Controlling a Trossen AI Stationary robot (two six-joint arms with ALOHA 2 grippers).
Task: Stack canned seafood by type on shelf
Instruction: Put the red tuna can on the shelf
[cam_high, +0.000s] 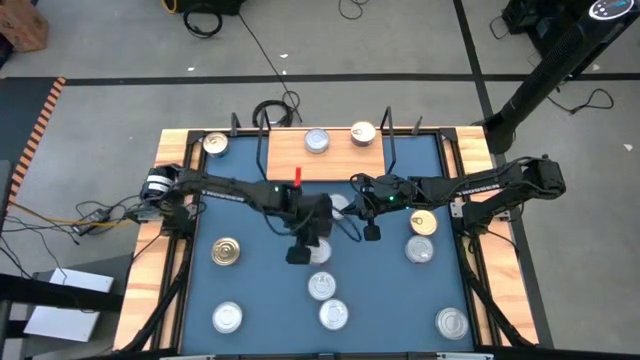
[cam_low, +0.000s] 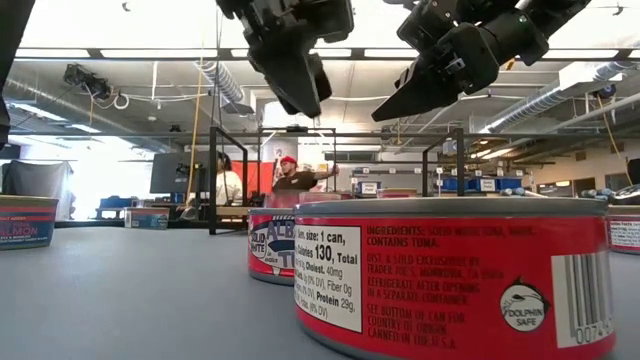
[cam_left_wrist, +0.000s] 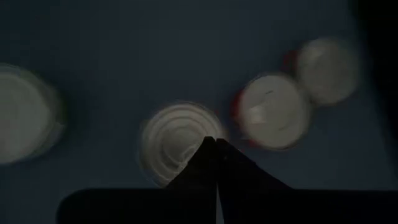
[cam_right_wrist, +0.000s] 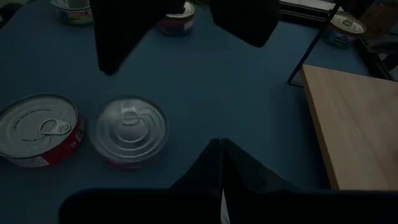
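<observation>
Tins (cam_high: 321, 286) short, round, ribbed silver lids, red side labels; left claw (cam_high: 298, 255), right claw (cam_high: 371, 232) pressed together, empty.

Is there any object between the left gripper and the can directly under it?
Nothing visible. The left gripper is shut, holds nothing, and hovers above a silver-lidded can, with only open air between them. The other cans lie off to the sides.

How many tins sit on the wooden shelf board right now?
2. One silver-lidded round tin sits near the middle of the light wooden shelf board, and one gold-lidded round tin sits toward its right end. Nothing seems hidden there; the other tins are on the blue table.
</observation>
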